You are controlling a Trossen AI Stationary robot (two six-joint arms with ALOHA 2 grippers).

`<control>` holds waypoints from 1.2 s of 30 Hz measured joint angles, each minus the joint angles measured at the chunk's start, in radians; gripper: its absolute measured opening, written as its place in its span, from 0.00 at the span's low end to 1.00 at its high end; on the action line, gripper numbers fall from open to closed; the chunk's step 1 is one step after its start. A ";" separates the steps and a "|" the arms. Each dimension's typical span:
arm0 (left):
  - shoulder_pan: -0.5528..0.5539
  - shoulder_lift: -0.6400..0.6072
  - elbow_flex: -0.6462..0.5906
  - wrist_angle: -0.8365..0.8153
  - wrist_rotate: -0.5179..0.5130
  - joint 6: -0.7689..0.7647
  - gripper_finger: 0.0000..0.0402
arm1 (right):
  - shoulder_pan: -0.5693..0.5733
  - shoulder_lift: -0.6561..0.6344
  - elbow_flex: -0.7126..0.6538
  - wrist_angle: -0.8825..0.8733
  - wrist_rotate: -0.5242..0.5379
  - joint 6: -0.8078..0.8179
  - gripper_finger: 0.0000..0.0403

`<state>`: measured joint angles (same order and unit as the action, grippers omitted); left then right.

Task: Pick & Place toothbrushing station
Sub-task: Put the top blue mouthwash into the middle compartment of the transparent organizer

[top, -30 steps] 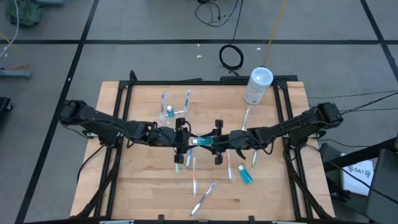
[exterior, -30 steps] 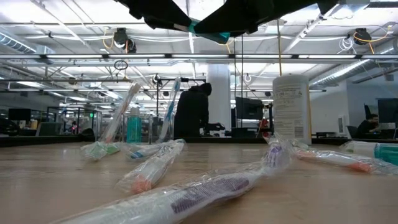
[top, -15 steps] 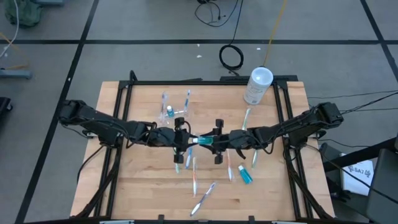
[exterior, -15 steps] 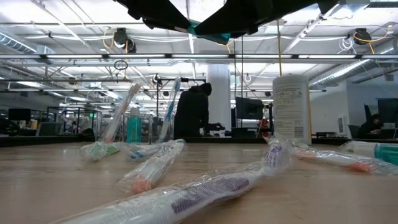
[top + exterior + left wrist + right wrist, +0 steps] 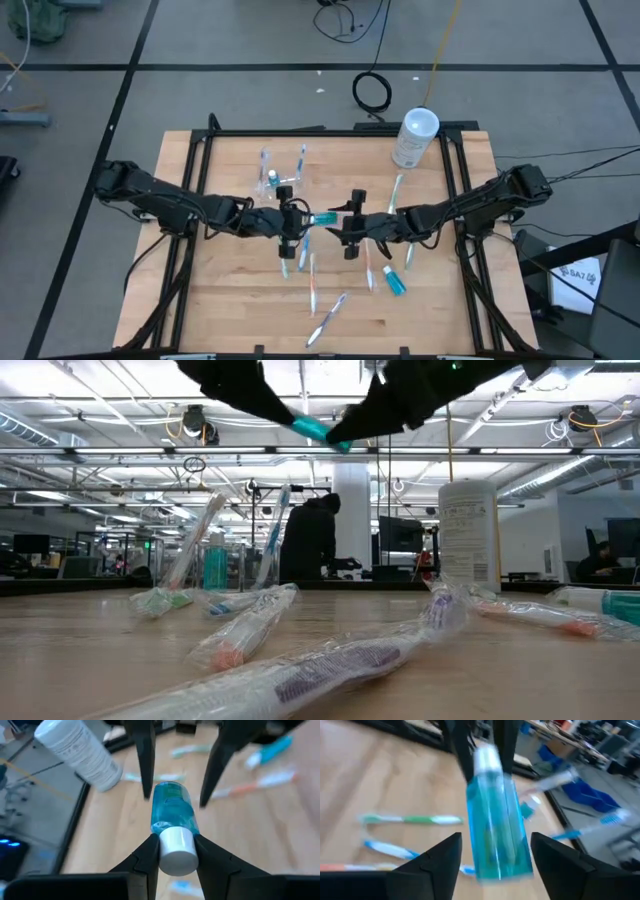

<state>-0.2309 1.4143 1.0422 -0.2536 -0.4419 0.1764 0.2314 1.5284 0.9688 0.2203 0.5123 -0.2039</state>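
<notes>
Two grippers meet over the middle of the wooden table [image 5: 230, 300], so let's sweep from the left. The left arm reaches in across the boards, and the left gripper [image 5: 300, 219] has its fingers [image 5: 146, 857] clamped on the white cap end of a small teal bottle [image 5: 171, 817], held clear above the table. Just beyond the bottle's far end sits the right gripper [image 5: 338, 224], jaws spread wide, fingers [image 5: 432, 860] standing off either side of the bottle without touching it. So the left has the grip, the right is loose!

Back behind the left gripper, toward the table's far edge, stands the toothbrushing station [image 5: 283, 172], the clear cup upright with brushes poking out, well apart from both grippers. Wrapped toothbrushes [image 5: 327, 318] lie scattered on the near half of the boards, and a second teal tube [image 5: 394, 281] lies flat under the right arm. Farther right, at the far corner, the white canister [image 5: 414, 138] stands by itself.
</notes>
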 joint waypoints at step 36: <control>0.459 0.138 0.270 -0.906 0.130 0.248 0.26 | -0.029 -0.005 -0.001 -0.196 0.113 -0.002 0.62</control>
<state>0.2281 1.5527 1.3125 -1.1595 -0.3116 0.4248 0.2024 1.5238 0.9680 0.0246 0.6250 -0.2054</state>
